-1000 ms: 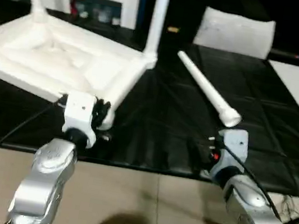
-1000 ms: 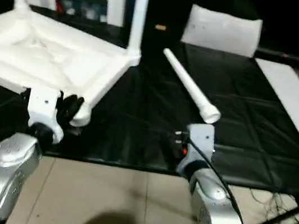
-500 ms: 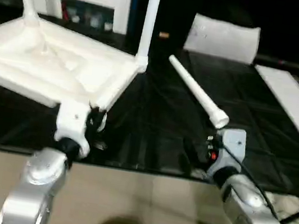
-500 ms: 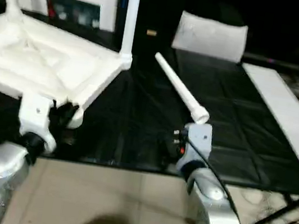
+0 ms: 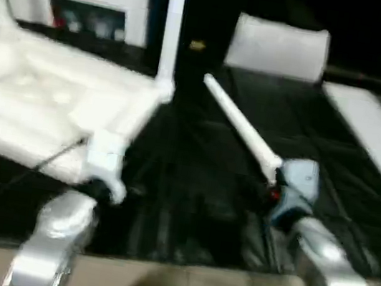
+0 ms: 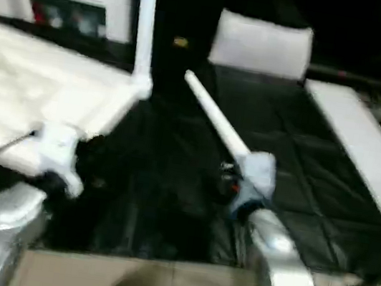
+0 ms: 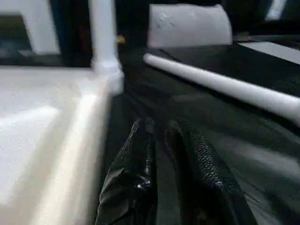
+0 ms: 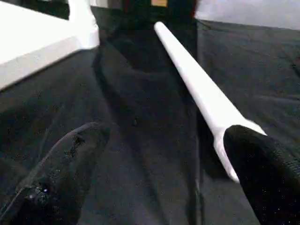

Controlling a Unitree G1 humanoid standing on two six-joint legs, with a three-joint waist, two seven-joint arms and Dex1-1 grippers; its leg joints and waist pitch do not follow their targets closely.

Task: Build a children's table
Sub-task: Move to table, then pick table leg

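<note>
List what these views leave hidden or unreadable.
- Tabletop: cut off by the left edge in the left eye view.
- Upright leg: its top runs off the upper edge.
- Loose leg: near end hidden behind a finger in the right wrist view.
- Cabinet contents: blurred.

a black-covered table [image 5: 191, 187] carries the upturned white tabletop [image 5: 37, 101] and a loose leg [image 5: 240, 129].

Ahead of the right gripper [image 8: 159, 164] the black mat [image 8: 140, 93] lies bare between its wide-spread fingers, but the loose leg [image 8: 197, 84] crosses just before its outer finger [image 8: 262, 173], flared end beside the tip. The left gripper [image 7: 166, 136], nearly closed, has the tabletop [image 7: 51, 136] edge close alongside and an upright leg [image 7: 103, 33] ahead at the corner; open mat runs on its other side.
</note>
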